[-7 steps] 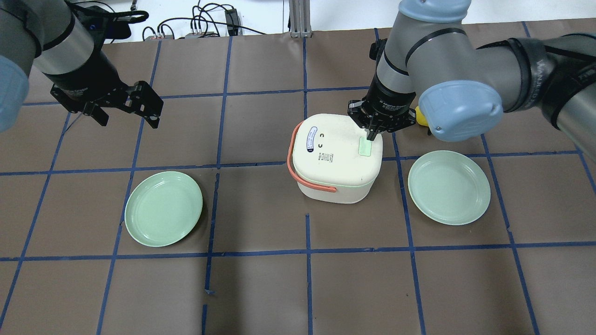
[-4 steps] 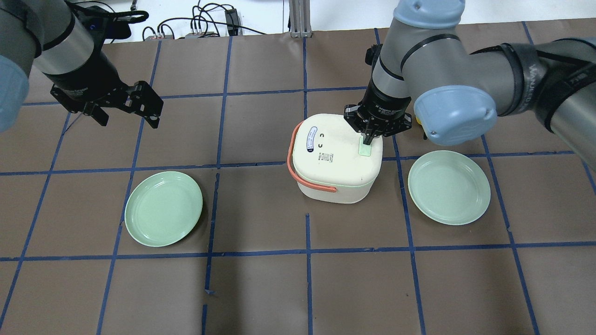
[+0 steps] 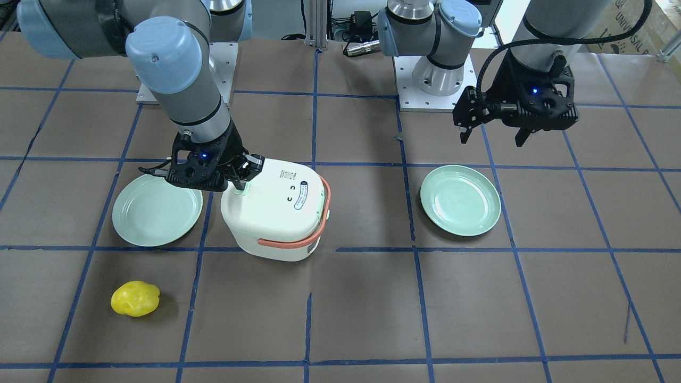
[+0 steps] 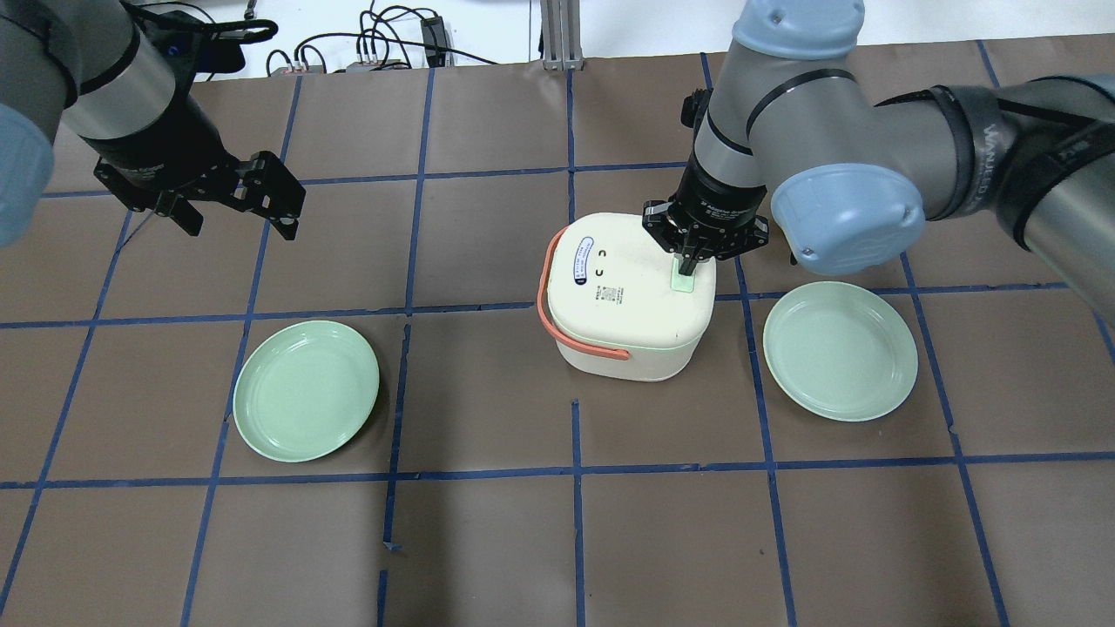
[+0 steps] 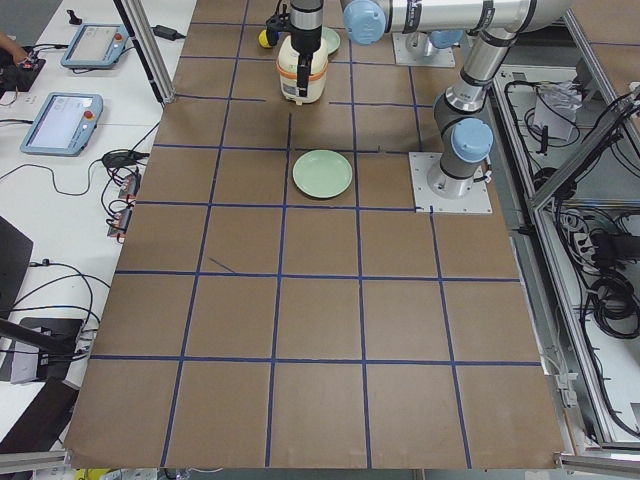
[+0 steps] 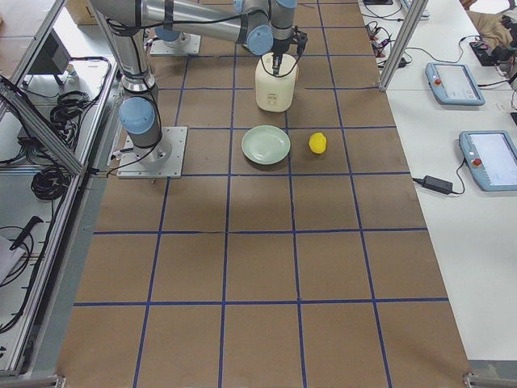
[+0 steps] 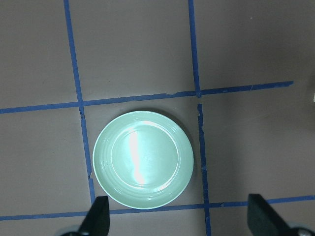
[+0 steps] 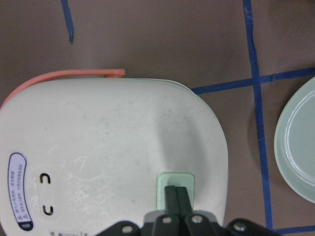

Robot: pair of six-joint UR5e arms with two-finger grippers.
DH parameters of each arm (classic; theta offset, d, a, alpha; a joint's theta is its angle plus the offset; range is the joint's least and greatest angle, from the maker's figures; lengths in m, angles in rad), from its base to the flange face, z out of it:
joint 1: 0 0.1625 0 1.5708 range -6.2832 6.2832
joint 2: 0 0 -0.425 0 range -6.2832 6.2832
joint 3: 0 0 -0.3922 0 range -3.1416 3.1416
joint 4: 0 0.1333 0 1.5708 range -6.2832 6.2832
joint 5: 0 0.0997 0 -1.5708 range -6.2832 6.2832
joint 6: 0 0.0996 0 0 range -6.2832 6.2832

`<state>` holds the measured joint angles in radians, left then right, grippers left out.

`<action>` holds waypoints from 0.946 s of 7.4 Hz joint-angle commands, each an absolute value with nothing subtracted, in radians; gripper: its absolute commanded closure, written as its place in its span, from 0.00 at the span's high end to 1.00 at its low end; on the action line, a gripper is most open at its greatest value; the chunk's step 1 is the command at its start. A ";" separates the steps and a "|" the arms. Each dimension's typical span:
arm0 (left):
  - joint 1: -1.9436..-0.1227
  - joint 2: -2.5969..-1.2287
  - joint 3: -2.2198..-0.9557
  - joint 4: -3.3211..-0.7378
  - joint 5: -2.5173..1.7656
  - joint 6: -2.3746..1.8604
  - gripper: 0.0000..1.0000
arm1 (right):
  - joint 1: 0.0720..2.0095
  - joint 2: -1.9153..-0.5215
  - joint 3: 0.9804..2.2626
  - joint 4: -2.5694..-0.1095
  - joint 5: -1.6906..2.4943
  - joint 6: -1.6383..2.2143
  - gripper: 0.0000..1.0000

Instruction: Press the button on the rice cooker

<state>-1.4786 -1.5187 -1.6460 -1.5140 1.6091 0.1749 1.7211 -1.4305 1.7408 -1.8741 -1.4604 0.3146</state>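
The button [image 4: 683,281], at the right edge of the rice cooker lid [image 4: 627,279] mid-frame overhead, is touched by the closed right claw [image 4: 688,266]. Pressing is judged underway, and a firm downward push is needed. The left claw [image 4: 237,225] is held open.

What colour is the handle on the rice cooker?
The handle on the white rice cooker is coral orange; the overhead exterior view shows it best.

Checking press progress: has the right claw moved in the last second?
Yes. The right claw has shifted slightly left in the overhead view, from the button's far corner to over it.
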 commanded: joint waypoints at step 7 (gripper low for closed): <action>-1.479 -1.520 -1.646 -1.514 1.609 0.175 1.00 | 1.721 -1.414 1.740 -1.873 -1.459 0.316 0.10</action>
